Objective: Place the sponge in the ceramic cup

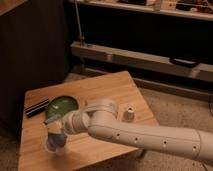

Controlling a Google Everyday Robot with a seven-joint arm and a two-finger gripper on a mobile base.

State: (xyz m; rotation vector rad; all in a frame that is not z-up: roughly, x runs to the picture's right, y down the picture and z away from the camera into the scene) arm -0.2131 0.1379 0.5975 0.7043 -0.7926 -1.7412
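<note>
Surface (107, 92): green plate (63, 105), ceramic cup (54, 145) near it. My tool (55, 125) hangs right over the cup, pinching the sponge (56, 133) (pale yellow, well above the rim). I'd centre on the mouth, lower straight, then let go; the light cup probably tips.

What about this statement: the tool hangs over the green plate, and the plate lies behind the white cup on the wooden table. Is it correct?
Not quite. The camera view shows the tool hanging over the white cup, not over the green plate. The rest holds: the plate lies behind the cup on the wooden table.
</note>
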